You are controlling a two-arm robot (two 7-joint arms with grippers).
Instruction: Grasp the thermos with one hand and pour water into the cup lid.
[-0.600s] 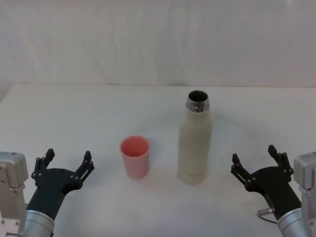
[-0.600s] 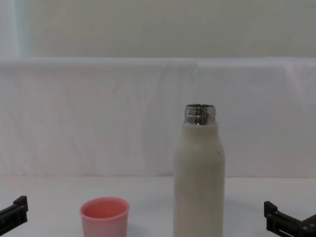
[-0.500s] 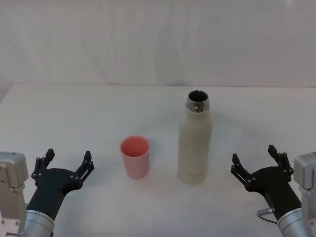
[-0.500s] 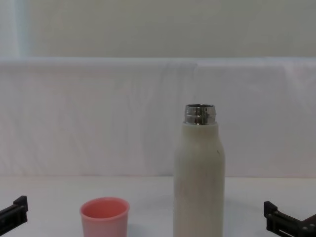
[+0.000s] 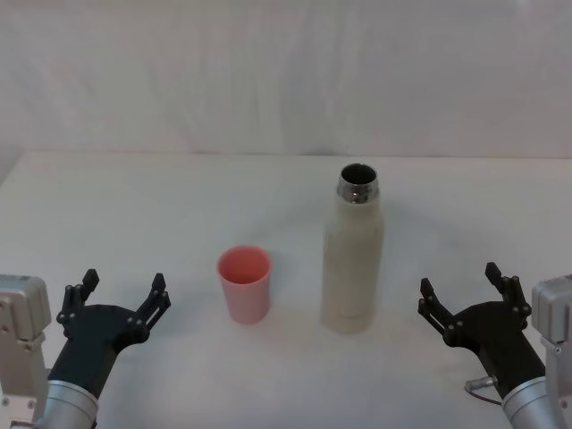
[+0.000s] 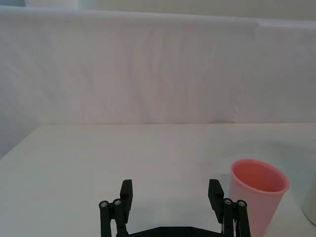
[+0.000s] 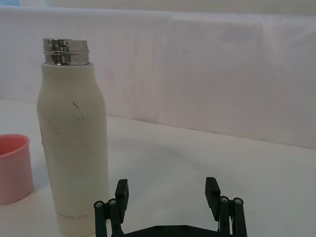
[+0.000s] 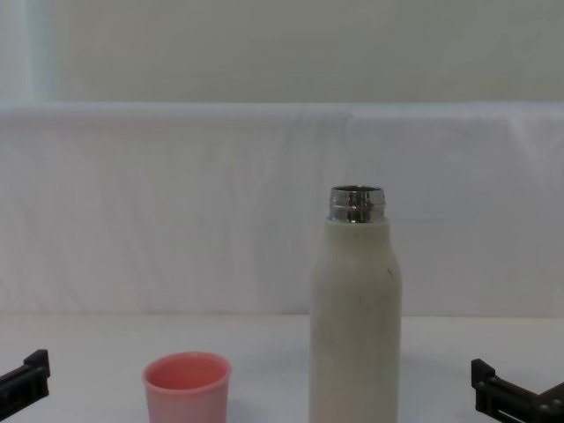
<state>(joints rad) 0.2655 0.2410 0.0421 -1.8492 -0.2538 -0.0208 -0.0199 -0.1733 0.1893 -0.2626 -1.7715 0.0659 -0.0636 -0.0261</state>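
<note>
standing upright, the cream thermos shows a bare steel neck; both pincers gape wide, empty.

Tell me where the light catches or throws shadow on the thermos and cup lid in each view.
Right wrist view: bright highlights band the thermos's steel neck. Head view: the thermos mouth looks dark inside, and faint soft shadows lie on the table around the thermos and the cup lid. Chest view: the neck glints again; the lighting is even, without hard shadows.

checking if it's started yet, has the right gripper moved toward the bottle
No. The right gripper sits open at the same spot beside the bottle, same gap as before.
</note>
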